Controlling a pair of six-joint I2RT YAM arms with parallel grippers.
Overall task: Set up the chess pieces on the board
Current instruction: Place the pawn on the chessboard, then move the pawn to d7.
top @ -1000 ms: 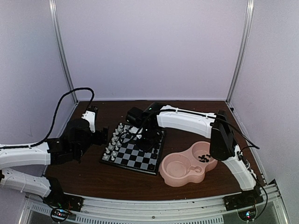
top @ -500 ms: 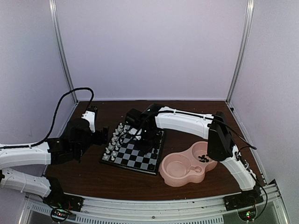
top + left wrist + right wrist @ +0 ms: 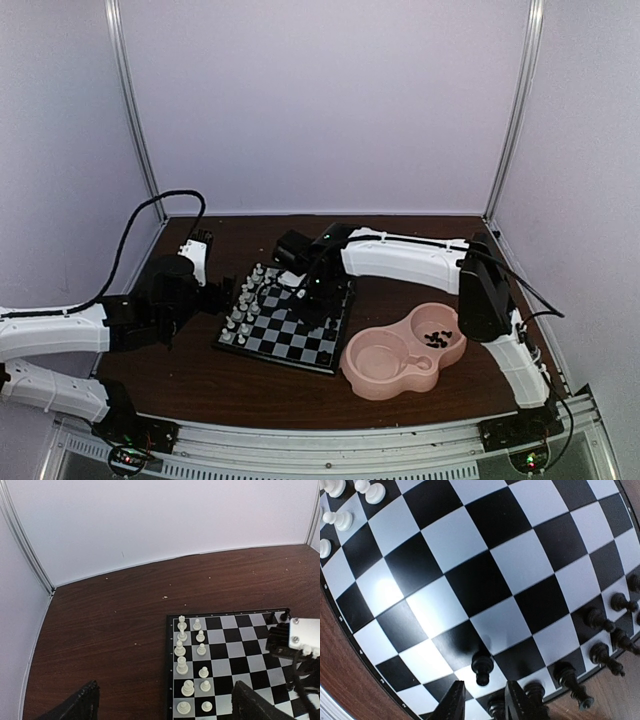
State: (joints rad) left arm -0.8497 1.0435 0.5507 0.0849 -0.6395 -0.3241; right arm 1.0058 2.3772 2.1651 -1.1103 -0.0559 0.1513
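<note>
My right hand (image 3: 484,687) hovers low over the board (image 3: 470,580) at its black-side edge, jaws slightly parted, gripping nothing; a black pawn (image 3: 481,667) stands free just beyond the fingertips; my left hand (image 3: 165,690) sits beside the board's white side, jaws wide, empty.

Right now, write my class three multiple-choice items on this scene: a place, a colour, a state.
1. Where do the spare black pieces lie? A on the wood; B in the pink dish's bowl farther from the board; C in its nearer bowl.
2. What colour are the pieces nearest the left end effector? A black; B pink; C white.
3. How is the left end effector? A shut on a pawn; B wide open, empty; C shut, empty.
Answers: B, dark specks sit in the far bowl; C, white pieces line that edge; B, its fingers stand far apart.
</note>
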